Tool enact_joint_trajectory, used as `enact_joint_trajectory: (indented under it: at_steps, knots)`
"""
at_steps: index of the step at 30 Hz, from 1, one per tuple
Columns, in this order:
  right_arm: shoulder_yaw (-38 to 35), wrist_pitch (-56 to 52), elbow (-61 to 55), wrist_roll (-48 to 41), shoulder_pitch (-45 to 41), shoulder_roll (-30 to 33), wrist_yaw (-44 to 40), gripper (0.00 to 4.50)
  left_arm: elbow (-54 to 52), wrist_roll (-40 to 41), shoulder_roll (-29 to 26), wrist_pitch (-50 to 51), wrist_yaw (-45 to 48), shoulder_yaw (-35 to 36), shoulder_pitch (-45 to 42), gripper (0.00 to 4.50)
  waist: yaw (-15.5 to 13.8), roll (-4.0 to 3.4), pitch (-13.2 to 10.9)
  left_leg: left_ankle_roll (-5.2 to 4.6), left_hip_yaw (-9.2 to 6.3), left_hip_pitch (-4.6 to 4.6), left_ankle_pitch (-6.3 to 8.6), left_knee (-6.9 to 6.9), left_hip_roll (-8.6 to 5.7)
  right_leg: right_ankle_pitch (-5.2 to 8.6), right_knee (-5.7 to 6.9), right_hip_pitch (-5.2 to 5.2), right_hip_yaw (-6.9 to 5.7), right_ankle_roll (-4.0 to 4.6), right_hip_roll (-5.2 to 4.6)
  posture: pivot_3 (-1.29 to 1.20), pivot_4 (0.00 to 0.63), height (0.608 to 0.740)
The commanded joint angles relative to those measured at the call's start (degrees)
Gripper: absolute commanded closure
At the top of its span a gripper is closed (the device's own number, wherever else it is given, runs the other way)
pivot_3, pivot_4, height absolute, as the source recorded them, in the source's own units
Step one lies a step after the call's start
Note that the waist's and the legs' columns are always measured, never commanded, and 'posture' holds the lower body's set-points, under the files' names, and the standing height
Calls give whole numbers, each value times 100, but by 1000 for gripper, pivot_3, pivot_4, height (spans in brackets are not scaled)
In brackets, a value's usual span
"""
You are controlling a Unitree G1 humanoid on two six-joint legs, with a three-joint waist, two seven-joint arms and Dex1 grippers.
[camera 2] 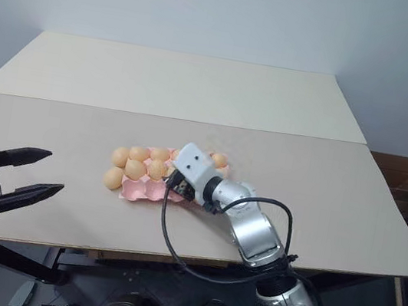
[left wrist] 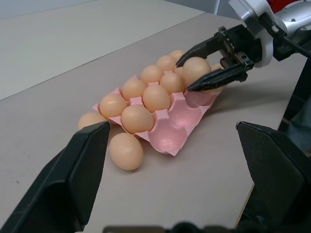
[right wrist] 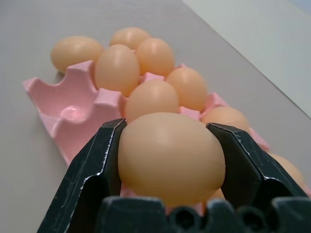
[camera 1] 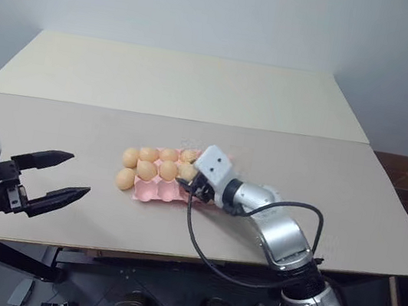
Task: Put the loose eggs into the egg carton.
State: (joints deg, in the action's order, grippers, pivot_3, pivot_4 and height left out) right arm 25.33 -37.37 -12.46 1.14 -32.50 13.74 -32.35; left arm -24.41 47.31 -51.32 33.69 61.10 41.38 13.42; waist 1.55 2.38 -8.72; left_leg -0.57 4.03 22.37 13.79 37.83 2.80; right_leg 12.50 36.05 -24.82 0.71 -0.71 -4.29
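right hand (left wrist: 210, 73): clamped on one smooth pale orange-tan egg (right wrist: 171, 158), held over the near row of the flat pink moulded egg carton (left wrist: 167, 138) | empty cups lie just below | left hand (camera 1: 56, 178): fingers apart, well apart from carton on worktop (camera 1: 338, 190)

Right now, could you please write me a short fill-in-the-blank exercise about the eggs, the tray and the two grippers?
1. The right gripper has its jaws shut on a smooth pale orange ____.
2. That gripper hovers over the flat ____ moulded egg carton.
3. The left gripper holds ____, jaws wide apart.
4. Two loose eggs lie on the beige ____ beside the carton.

Missing: egg; pink; nothing; table
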Motion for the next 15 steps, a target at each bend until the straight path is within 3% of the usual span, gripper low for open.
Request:
enact_joint_trajectory:
  at_steps: [1,3,10,15]
  knots:
    - [-64,-75,-244,40,-30,4,44,707,-53,23,-55,-16,-25,4,-63,0,-2,0,0,0,-1,1,0,0,0,-1,1,-2,-1,-2,1,0,150,740]
    - [-199,-193,-439,-75,-68,45,-12,38,-43,17,-53,-24,-33,-11,-77,0,-7,1,0,0,-3,6,0,-2,2,-4,3,-8,-3,-8,5,0,150,740]
    - [-1368,-430,-1439,-849,206,826,-495,38,74,-66,-15,-127,55,87,41,0,-70,2,1,0,-3,11,0,-3,3,-4,1,-12,-4,-9,7,0,150,740]
    - [-2820,287,-1765,-1630,1170,2137,-1577,38,167,-103,-18,-154,273,487,454,0,-98,4,1,-3,-3,18,5,-3,0,0,-10,-10,-6,-11,4,0,150,740]
